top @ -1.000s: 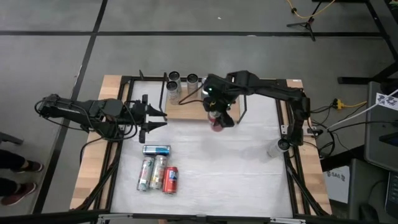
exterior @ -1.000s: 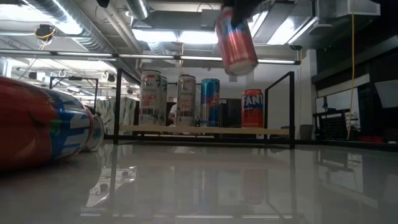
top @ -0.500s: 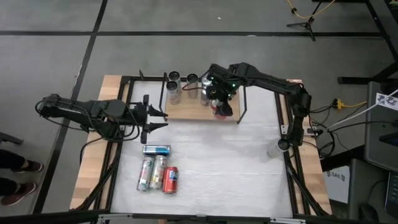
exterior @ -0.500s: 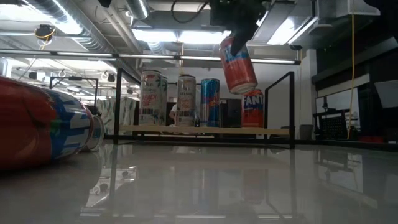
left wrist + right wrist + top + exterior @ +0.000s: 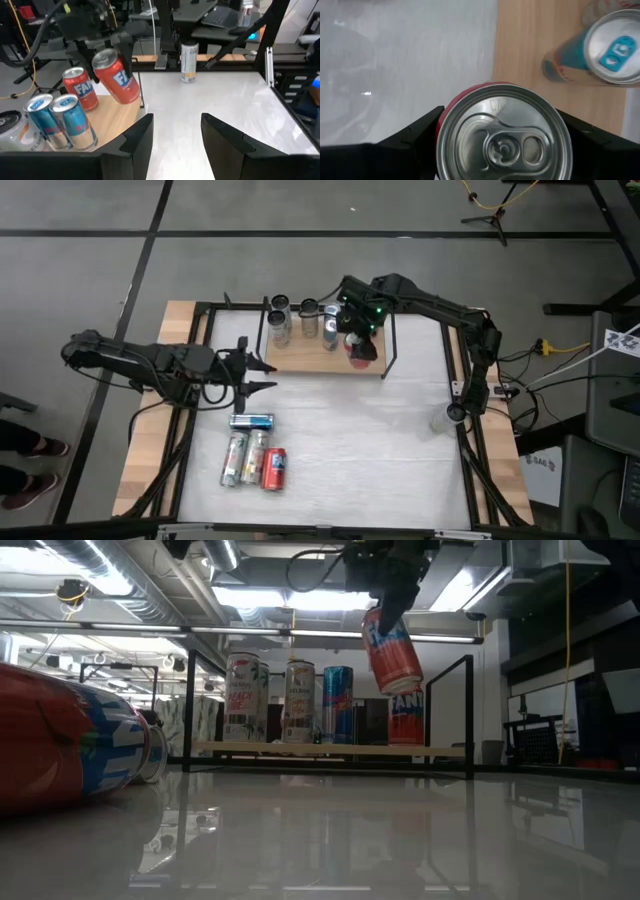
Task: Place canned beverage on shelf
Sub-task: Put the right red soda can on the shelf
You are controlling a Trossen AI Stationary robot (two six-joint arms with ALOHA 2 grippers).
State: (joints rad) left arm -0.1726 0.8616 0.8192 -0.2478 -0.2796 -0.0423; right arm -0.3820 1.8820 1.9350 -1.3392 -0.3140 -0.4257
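Red can (image 5: 393, 648) is up in the air right now, tilted a bit, clamped between the fingers of the right gripper (image 5: 358, 340) near the top centre of the high view, just over the right end of the shelf (image 5: 300, 358). In the low view it hangs in the upper middle of the frame, in front of and above the orange can (image 5: 405, 716) that's already standing on the board, so it's clearly not set down yet. From the right wrist view you're looking straight down onto its silver lid (image 5: 503, 133) with the wood of the shelf and a teal-topped can (image 5: 607, 52) beyond it. So far I count four cans standing on the shelf in a row across the middle of the low view: two pale ones, a blue one, and the orange one. My guess is the held one gets the last open spot at the right end, and it needs to come upright and down before release. What's left after that: four more cans (image 5: 254, 453) lying on the white table (image 5: 380, 450) in the lower left of the high view, plus one standing alone by the right edge (image 5: 440, 420). Left gripper (image 5: 258, 374) is moving slowly at the left side, fingers apart and holding nothing, pointed toward the shelf.
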